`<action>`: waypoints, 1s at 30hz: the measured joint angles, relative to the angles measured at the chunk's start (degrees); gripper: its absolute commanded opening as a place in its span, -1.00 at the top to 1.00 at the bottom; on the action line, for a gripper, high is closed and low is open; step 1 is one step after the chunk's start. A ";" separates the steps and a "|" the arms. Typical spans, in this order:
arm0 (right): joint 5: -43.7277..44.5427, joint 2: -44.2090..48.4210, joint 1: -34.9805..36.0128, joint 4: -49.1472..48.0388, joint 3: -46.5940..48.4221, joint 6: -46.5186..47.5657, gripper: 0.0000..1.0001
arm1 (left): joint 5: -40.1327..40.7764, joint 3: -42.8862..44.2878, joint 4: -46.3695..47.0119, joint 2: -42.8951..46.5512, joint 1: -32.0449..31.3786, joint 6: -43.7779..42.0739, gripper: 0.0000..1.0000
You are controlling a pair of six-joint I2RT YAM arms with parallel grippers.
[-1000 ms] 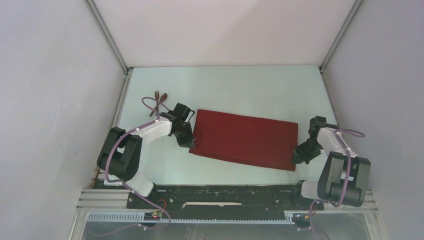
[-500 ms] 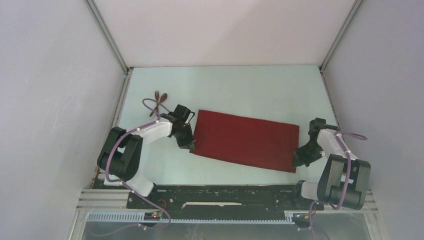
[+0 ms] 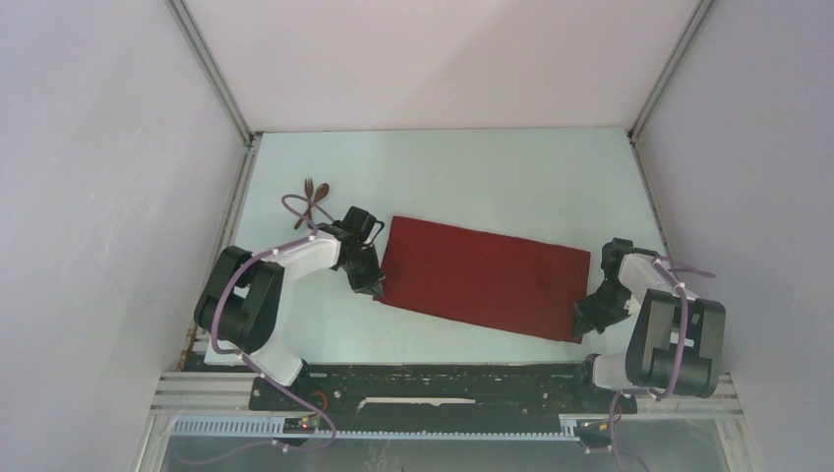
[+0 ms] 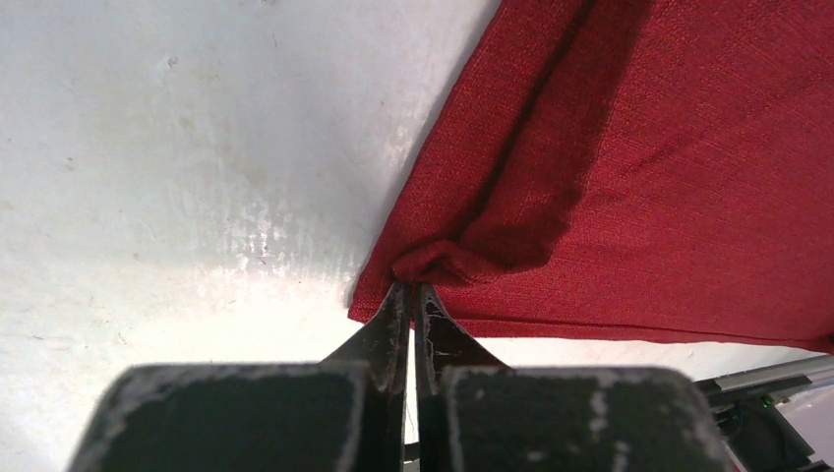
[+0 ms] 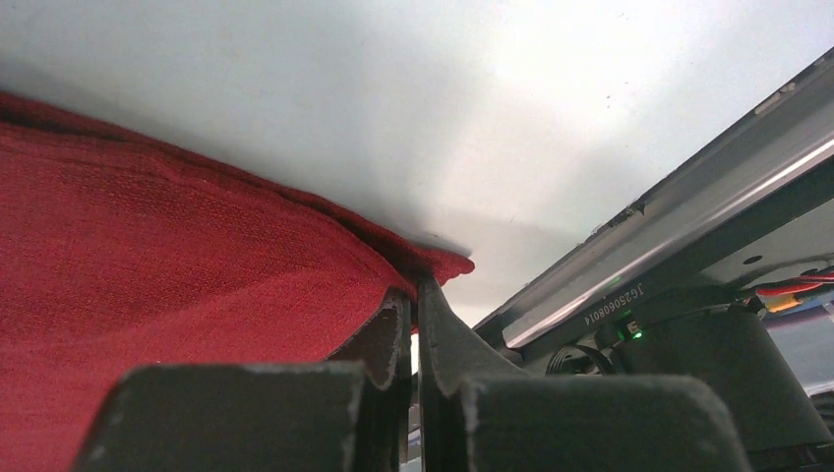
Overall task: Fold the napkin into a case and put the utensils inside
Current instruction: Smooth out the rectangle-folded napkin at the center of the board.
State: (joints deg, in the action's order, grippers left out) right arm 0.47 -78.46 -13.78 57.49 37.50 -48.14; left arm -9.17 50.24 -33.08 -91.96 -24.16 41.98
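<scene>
The dark red napkin lies folded as a broad rectangle across the middle of the table. My left gripper is shut on its near left corner, where the cloth bunches at the fingertips. At the near right corner my right gripper is shut on the napkin's edge, pinched at the jaw tips. The utensils, a dark brown fork and spoon, lie crossed at the far left of the table, behind the left arm.
Grey walls enclose the pale table on three sides. A black rail with metal framing runs along the near edge, close to the right gripper; it also shows in the right wrist view as a metal rail.
The right gripper has pulled the napkin's near right corner slightly nearer and inward. The left gripper has held its place on the left corner.
</scene>
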 measured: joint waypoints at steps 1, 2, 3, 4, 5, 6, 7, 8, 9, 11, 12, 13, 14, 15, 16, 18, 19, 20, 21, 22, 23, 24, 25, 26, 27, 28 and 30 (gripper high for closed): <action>0.07 -0.09 0.00 -0.13 0.00 -0.02 1.00 | 0.00 0.00 0.04 -0.33 0.00 0.00 1.00; 0.15 -0.09 0.00 -0.24 0.00 -0.02 1.00 | -0.09 0.00 0.15 -0.63 0.00 0.00 1.00; 0.22 -0.09 0.00 -0.35 0.00 -0.04 1.00 | -0.11 0.00 0.17 -0.68 0.00 0.00 1.00; 0.31 -0.09 -0.02 -0.42 0.00 -0.04 1.00 | -0.11 0.00 0.20 -0.68 0.00 0.00 1.00; 0.37 -0.09 -0.02 -0.57 0.00 -0.04 1.00 | -0.11 0.00 0.20 -0.68 0.00 0.00 1.00; 0.39 -0.09 -0.02 -0.63 0.00 -0.04 1.00 | -0.11 0.00 0.20 -0.66 0.00 0.00 1.00; 0.39 -0.09 -0.02 -0.74 0.00 -0.04 1.00 | -0.09 0.02 0.20 -0.63 0.00 0.00 1.00; 0.39 -0.09 -0.02 -0.83 0.00 -0.04 1.00 | -0.09 0.02 0.20 -0.61 0.00 0.00 1.00; 0.39 -0.09 -0.04 -0.90 0.00 -0.04 1.00 | -0.04 0.00 0.17 -0.59 0.00 0.00 1.00; 0.39 -0.09 -0.07 -1.14 0.00 -0.04 1.00 | -0.04 0.02 0.15 -0.42 0.00 0.00 1.00; 0.39 -0.07 -0.07 -1.20 0.00 -0.04 1.00 | -0.02 0.02 0.09 -0.26 -0.04 0.00 1.00; 0.42 -0.07 -0.07 -1.22 0.00 -0.04 1.00 | 0.00 0.00 -0.02 -0.02 -0.07 0.00 1.00; 0.42 -0.07 -0.07 -1.22 0.00 -0.04 1.00 | 0.00 0.00 -0.15 0.24 -0.07 0.00 1.00; 0.42 -0.07 -0.07 -1.22 0.00 -0.04 1.00 | 0.00 0.00 -0.37 0.68 -0.09 0.00 1.00; 0.42 -0.07 -0.07 -1.25 0.00 -0.04 1.00 | 0.00 -0.04 -0.55 1.16 -0.09 0.00 1.00; 0.42 -0.07 -0.07 -1.33 0.00 -0.04 1.00 | 0.00 -0.63 -0.50 2.69 -0.09 0.02 1.00; 0.42 -0.07 -0.09 -1.42 0.00 -0.04 1.00 | 0.00 -1.03 -0.59 3.45 -0.11 0.02 1.00; 0.39 -0.07 -0.09 -1.51 0.00 -0.04 1.00 | -0.02 -1.38 -0.66 4.07 -0.11 0.02 1.00; 0.37 -0.07 -0.07 -1.60 0.00 -0.04 1.00 | -0.02 -1.60 -0.68 4.39 -0.11 0.02 1.00; 0.35 -0.09 -0.07 -1.66 0.00 -0.04 1.00 | -0.02 -1.73 -0.61 4.44 -0.11 0.02 1.00; 0.35 -0.09 -0.09 -1.66 0.00 -0.04 1.00 | -0.04 -1.92 -0.55 4.42 -0.11 0.04 1.00; 0.35 -0.07 -0.07 -1.66 0.00 -0.04 1.00 | -0.04 -2.27 -0.37 4.42 -0.11 0.04 1.00; 0.33 -0.07 -0.09 -1.66 0.00 -0.04 0.99 | -0.07 -2.58 -0.28 4.42 -0.11 0.07 1.00; 0.31 -0.07 -0.07 -1.68 0.00 -0.04 0.97 | -0.07 -2.95 -0.15 4.33 -0.11 0.07 1.00; 0.24 -0.09 -0.07 -1.75 0.00 -0.07 0.95 | -0.09 -3.17 -0.07 4.24 -0.11 0.09 1.00; 0.13 -0.07 -0.07 -1.84 0.00 -0.07 0.87 | -0.07 -3.30 -0.02 4.07 -0.11 0.09 1.00; 0.09 -0.07 -0.07 -2.01 0.00 -0.13 0.71 | -0.09 -3.30 0.15 3.52 -0.11 0.07 0.91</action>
State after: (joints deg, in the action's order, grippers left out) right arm 0.56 -78.52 -13.85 55.48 37.50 -48.27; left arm -9.26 46.94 -32.93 -88.44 -24.27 42.04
